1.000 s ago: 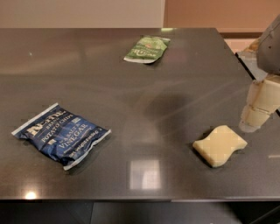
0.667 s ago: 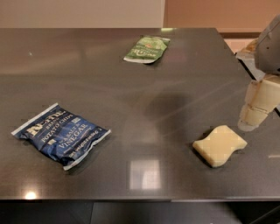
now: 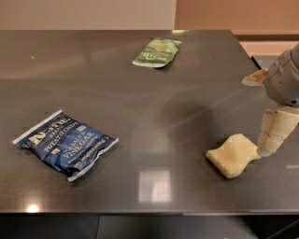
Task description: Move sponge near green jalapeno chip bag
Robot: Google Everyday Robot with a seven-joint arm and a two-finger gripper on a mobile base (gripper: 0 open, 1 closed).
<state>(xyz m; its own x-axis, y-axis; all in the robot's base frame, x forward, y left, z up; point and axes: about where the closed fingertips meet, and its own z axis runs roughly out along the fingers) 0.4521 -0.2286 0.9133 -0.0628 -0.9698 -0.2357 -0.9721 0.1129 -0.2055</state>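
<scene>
While sponge point(image 3: 232, 155) stays put, gripper point(image 3: 266, 149) has dropped onto its edge; it is fully open.

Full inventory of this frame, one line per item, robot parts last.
table: 1, dark grey, glossy, fills most of the view
green chip bag: 1, green with white lettering, lying flat at far centre of the table
blue chip bag: 1, dark blue with white lettering (salt and vinegar), lying flat at near left
sponge: 1, pale yellow, near right of the table, far from the green chip bag
wall: beige, behind the table's far edge
arm: 1, grey, at the right edge of the view
gripper: 1, cream, pointing down at the sponge's right edge
</scene>
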